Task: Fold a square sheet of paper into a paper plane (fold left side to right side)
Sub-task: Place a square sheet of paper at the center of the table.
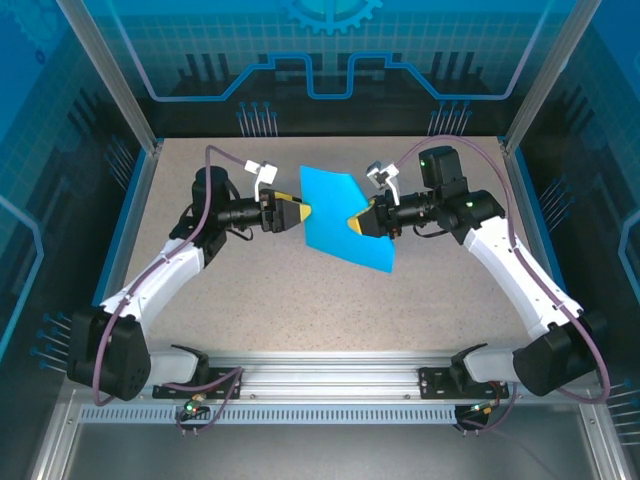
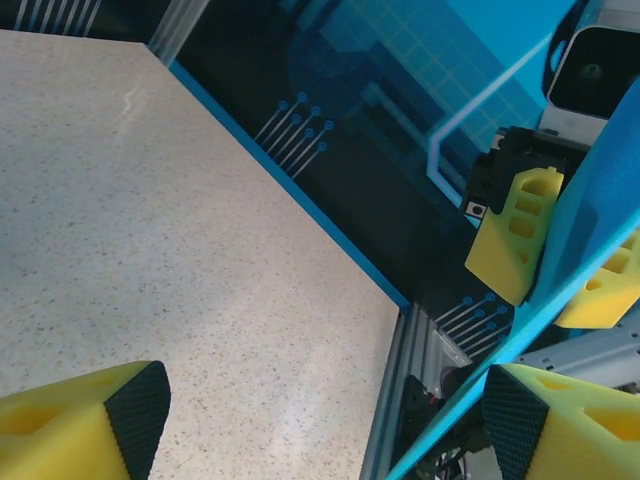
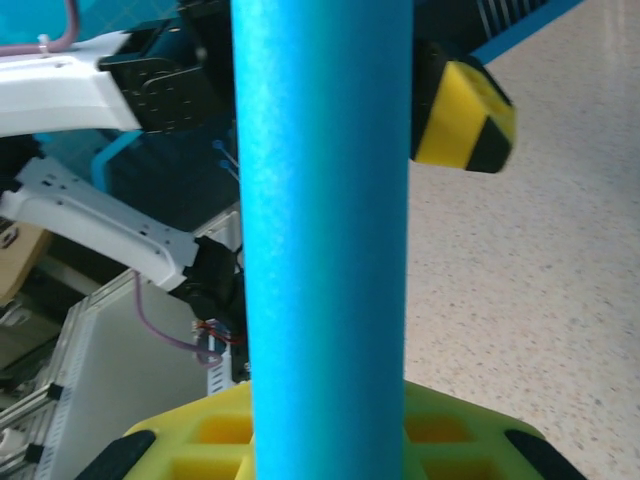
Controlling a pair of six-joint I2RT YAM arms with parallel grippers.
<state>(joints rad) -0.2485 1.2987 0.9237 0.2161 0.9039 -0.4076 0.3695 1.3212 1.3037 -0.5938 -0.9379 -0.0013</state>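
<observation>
A speckled beige worktop (image 1: 260,290), bordered by a blue strip (image 2: 290,195), is seen from above with bare surface open on every side of the two arms. Over its middle a thin teal-blue sheet of paper (image 1: 340,215) is held up at a tilt; whether its lower corner touches the worktop cannot be told. The sheet is clamped at its right edge by the right tool (image 1: 357,222). From the left wrist camera that tool's yellow foam fingers (image 2: 515,235) are seen pressed against both faces of the paper, a detail not resolved from above. The left tool (image 1: 302,213) is set just beside the sheet's left edge with its jaws spread wide and nothing gripped. In its own view the paper's edge is seen running slantwise just inside one black-tipped finger (image 2: 545,425). From the right wrist camera the sheet is shown as an upright blue band.
</observation>
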